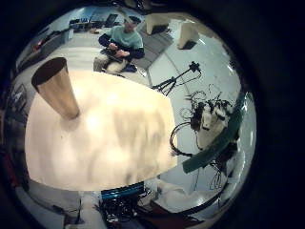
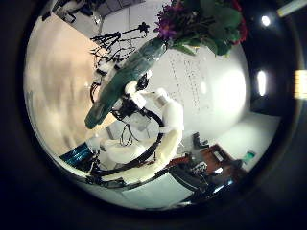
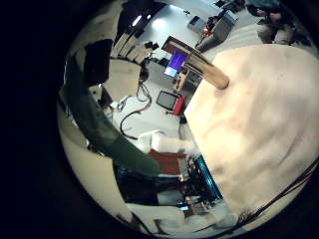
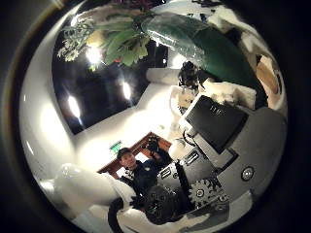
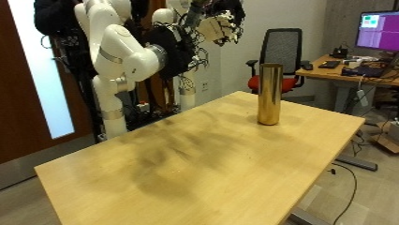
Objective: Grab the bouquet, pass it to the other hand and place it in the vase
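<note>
The bouquet [image 2: 134, 67] has a green wrapped stem and red and purple flowers [image 2: 201, 21]. It is held high in the air between both hands, off the table's far side. In the left thumb side view, my right hand [image 2: 129, 96] is curled round the lower stem. The wrap [image 4: 204, 44] fills much of the right thumb side view and the stem [image 3: 100, 119] crosses that palm. My left hand [image 5: 225, 25] hangs close beside it, fingers relaxed, none round the stem. The tall brass vase [image 5: 268, 94] stands upright on the wooden table [image 5: 187, 159] near its far corner.
An office chair [image 5: 285, 52] and a desk with a monitor [image 5: 378, 28] stand behind the vase. The vase [image 1: 57, 86] also shows far below the left palm, and from the right palm as the vase [image 3: 204, 68].
</note>
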`<action>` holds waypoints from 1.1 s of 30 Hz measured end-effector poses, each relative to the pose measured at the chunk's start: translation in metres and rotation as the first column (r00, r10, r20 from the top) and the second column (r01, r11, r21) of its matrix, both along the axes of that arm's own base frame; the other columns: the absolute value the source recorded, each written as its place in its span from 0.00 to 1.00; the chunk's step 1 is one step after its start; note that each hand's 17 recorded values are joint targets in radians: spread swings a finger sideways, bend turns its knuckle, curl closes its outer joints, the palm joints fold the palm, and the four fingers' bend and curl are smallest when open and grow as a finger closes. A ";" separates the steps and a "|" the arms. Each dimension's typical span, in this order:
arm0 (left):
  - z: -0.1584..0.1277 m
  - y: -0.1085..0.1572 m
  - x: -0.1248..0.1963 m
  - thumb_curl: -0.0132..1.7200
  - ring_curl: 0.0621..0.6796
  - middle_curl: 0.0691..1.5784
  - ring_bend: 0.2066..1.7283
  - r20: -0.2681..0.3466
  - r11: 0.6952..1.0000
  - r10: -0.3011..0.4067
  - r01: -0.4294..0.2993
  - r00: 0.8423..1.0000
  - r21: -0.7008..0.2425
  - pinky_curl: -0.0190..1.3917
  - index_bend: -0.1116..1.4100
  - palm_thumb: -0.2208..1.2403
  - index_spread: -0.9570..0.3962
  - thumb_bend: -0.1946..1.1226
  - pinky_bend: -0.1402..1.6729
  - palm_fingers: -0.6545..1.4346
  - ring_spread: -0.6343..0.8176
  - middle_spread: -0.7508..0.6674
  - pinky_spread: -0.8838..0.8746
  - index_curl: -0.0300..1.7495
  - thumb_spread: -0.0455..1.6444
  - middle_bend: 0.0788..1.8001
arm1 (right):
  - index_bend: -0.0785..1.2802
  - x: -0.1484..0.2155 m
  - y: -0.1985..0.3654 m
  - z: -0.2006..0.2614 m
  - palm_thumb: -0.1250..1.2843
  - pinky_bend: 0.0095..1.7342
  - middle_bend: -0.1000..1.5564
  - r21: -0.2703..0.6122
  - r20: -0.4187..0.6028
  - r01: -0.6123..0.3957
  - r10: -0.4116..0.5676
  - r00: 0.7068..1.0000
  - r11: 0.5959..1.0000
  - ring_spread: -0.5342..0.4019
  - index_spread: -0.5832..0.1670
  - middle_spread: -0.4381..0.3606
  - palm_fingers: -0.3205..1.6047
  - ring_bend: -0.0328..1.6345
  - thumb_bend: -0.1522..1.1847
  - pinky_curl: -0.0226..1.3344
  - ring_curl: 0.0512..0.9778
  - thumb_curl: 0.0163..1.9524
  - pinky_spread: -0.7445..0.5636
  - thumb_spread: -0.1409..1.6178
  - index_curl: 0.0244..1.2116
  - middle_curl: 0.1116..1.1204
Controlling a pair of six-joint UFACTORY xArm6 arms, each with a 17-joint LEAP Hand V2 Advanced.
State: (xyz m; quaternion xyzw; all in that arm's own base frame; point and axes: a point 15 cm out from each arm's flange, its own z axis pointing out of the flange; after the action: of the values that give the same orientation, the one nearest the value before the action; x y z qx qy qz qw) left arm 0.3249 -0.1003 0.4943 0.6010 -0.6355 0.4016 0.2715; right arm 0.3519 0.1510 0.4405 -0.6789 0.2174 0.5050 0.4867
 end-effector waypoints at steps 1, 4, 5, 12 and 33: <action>0.001 -0.001 0.000 0.19 0.25 0.19 0.22 -0.006 1.000 -0.008 0.008 1.000 -0.007 0.19 0.18 0.25 0.88 0.12 0.18 0.43 0.77 0.76 0.76 0.21 0.49 0.11 | 0.89 -0.001 0.003 -0.002 0.91 0.63 0.90 -0.007 0.001 -0.009 0.009 1.000 1.000 0.37 0.49 0.41 0.75 0.88 0.10 0.75 0.66 0.48 0.38 0.16 0.74 0.62; 0.003 -0.006 0.000 0.20 0.25 0.19 0.24 -0.036 0.998 -0.037 0.035 0.999 -0.052 0.20 0.18 0.25 0.89 0.12 0.18 0.43 0.77 0.77 0.76 0.21 0.48 0.11 | 0.90 -0.004 0.008 -0.008 0.91 0.62 0.90 -0.028 0.006 -0.025 0.025 1.000 0.999 0.37 0.49 0.41 0.75 0.88 0.10 0.76 0.66 0.48 0.37 0.16 0.74 0.62; 0.003 -0.007 0.000 0.20 0.24 0.19 0.24 -0.043 0.997 -0.046 0.043 0.998 -0.066 0.20 0.18 0.25 0.89 0.12 0.19 0.43 0.77 0.78 0.76 0.21 0.48 0.12 | 0.90 -0.004 0.010 -0.009 0.91 0.62 0.90 -0.031 0.007 -0.027 0.027 1.000 0.999 0.37 0.49 0.41 0.75 0.88 0.10 0.77 0.66 0.48 0.37 0.16 0.74 0.62; 0.008 -0.008 -0.001 0.20 0.23 0.19 0.27 -0.061 0.992 -0.073 0.066 0.995 -0.109 0.21 0.18 0.25 0.91 0.12 0.19 0.44 0.77 0.79 0.76 0.20 0.48 0.13 | 0.90 -0.006 0.027 -0.022 0.92 0.62 0.90 -0.115 0.043 -0.046 0.052 0.998 0.992 0.37 0.49 0.41 0.75 0.88 0.10 0.78 0.67 0.48 0.37 0.17 0.74 0.63; 0.014 -0.018 0.003 0.21 0.24 0.30 0.46 -0.159 0.969 -0.145 0.107 0.977 -0.225 0.30 0.15 0.36 0.85 0.13 0.53 0.62 0.43 0.41 0.35 0.12 0.47 0.44 | 0.89 -0.031 0.059 -0.009 0.92 0.61 0.90 -0.180 0.130 -0.102 0.126 0.983 0.978 0.36 0.49 0.41 0.75 0.87 0.10 0.81 0.68 0.48 0.35 0.17 0.76 0.64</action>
State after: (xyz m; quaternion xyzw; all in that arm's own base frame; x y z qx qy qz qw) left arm 0.3279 -0.1180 0.5081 0.5593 -0.5990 0.3957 0.4145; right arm 0.3206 0.2098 0.4310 -0.7637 0.1862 0.4623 0.4102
